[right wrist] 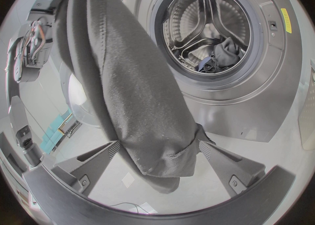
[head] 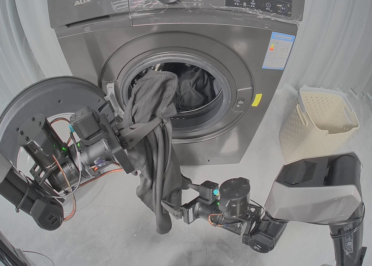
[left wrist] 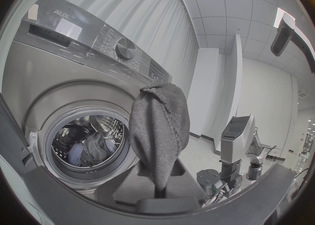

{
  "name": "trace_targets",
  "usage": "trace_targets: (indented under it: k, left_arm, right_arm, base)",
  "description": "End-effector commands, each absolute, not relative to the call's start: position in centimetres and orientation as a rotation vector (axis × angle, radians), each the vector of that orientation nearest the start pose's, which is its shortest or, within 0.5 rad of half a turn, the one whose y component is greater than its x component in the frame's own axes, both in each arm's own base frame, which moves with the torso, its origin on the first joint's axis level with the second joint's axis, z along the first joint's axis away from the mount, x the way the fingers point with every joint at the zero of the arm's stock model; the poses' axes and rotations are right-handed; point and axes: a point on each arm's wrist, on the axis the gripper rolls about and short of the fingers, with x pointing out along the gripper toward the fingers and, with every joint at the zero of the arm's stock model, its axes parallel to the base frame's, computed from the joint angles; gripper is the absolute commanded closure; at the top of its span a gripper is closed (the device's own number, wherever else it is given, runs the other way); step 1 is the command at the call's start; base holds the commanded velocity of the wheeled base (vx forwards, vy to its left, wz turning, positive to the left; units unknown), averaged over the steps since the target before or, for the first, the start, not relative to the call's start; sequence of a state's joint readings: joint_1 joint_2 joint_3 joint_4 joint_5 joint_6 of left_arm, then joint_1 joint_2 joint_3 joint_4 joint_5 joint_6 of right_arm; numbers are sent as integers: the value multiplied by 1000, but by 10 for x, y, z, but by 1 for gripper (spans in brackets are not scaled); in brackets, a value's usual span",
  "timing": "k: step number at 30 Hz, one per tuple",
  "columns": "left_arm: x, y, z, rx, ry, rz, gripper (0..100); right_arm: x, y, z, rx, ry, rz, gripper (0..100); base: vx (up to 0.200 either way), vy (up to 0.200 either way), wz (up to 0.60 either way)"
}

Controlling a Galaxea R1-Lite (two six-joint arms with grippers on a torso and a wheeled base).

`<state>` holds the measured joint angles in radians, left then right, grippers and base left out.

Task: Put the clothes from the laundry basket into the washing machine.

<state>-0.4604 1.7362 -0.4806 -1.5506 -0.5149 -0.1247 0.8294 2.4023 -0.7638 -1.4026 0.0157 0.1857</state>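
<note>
Left gripper [left wrist: 159, 180] is clamping the dark garment [head: 155, 96], right gripper [right wrist: 159, 145] is gaping wide around its dangling tail, which probably wants gathering before feeding into the washing machine [head: 248, 45].

Grey floor [head: 116, 235] under washing machine [head: 248, 96] and cream laundry basket [head: 310, 131]

You are looking at a dark garment [head: 155, 96] that is covering the left part of the washing machine [head: 248, 45] opening and hiding some of the clothes in the drum [head: 195, 86]. It is wrapping over the left pincer [head: 153, 127] fingertips and hanging between the right pincer [head: 174, 202] tips lower down. The right arm [head: 314, 189] is blocking the laundry basket [head: 329, 111] base. The open door [head: 50, 92] is disappearing behind the left arm [head: 42, 150] and off the edge. The label [head: 278, 50] print is showing too small to read.
</note>
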Motion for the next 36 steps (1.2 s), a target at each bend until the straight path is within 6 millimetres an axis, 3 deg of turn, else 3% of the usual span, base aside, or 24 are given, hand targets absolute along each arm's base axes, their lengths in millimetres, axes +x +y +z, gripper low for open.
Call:
trace_targets:
  k: [1, 10, 23, 29, 36]
  left_arm:
    - [241, -127, 181, -104, -241, -971, 100]
    - [242, -124, 181, -98, -243, -983, 100]
    - [242, -123, 182, -97, -246, -980, 100]
    - [243, -122, 182, -96, -248, -975, 100]
    - [242, -122, 183, -96, -251, -977, 100]
  right_arm:
    - [249, 288, -1, 71, 310, 845, 0]
    - [252, 287, 0, 80, 305, 826, 0]
    - [272, 264, 14, 97, 278, 738, 0]
    - [276, 242, 32, 112, 261, 700, 0]
    - [282, 235, 30, 122, 268, 671, 0]
  base:
    - [0, 0, 0]
    - [0, 0, 0]
    - [0, 0, 0]
    - [0, 0, 0]
    - [0, 0, 0]
